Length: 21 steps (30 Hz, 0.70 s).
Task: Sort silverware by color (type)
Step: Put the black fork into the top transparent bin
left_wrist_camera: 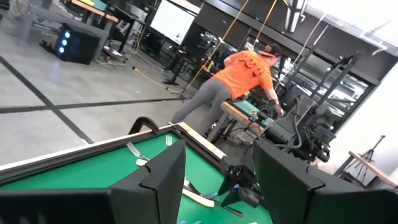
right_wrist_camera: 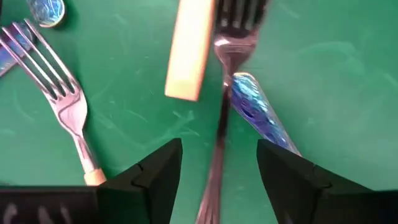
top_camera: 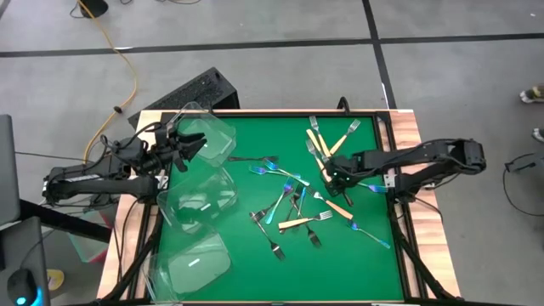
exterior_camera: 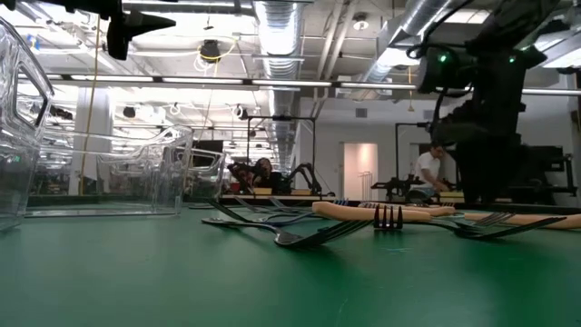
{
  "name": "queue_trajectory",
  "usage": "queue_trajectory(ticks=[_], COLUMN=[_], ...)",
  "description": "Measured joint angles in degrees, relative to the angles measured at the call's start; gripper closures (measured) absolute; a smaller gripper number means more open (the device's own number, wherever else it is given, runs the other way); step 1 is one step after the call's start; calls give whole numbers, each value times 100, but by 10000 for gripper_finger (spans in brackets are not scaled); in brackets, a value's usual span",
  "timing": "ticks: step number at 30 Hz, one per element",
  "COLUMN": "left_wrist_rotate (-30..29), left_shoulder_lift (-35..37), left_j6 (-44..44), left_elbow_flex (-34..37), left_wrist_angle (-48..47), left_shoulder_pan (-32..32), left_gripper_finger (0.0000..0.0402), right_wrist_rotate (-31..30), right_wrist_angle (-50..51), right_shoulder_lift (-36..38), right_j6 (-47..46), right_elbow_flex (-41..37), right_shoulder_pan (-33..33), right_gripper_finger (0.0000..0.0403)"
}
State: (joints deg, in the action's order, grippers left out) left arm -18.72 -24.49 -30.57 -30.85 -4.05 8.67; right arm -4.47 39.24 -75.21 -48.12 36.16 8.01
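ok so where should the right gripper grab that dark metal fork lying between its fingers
Take the dark fork by its thin handle, coming straight down with the open right gripper, one finger on each side. It lies flat, and the blue handle crowds one side.

The bench (top_camera: 212, 280) has a bright green mat inside a pale wood rim. Scattered forks (top_camera: 293, 208) come in dark silver-grey, shimmering blue-purple, and metal heads on cream-tan handles. The tubs (top_camera: 200, 204) are clear. Both arms are black. A yellow cable (top_camera: 127, 68) snakes over the grey floor (top_camera: 255, 21). A person's shirt (left_wrist_camera: 249, 68) is orange.
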Motion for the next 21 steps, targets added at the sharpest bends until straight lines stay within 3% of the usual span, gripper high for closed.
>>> queue_trajectory(ticks=[12,21], left_wrist_rotate=[-27,-158], left_shoulder_lift=[0,1], left_j6=[-9,-9], left_elbow_flex=[0,0], left_wrist_angle=[-5,-15], left_shoulder_pan=[0,0], left_gripper_finger=[230,230], right_wrist_rotate=[106,241], right_wrist_angle=[-53,65], right_shoulder_lift=[-693,-733], right_j6=[258,231], right_elbow_flex=[35,32], right_shoulder_pan=[111,282], right_gripper_finger=[201,317])
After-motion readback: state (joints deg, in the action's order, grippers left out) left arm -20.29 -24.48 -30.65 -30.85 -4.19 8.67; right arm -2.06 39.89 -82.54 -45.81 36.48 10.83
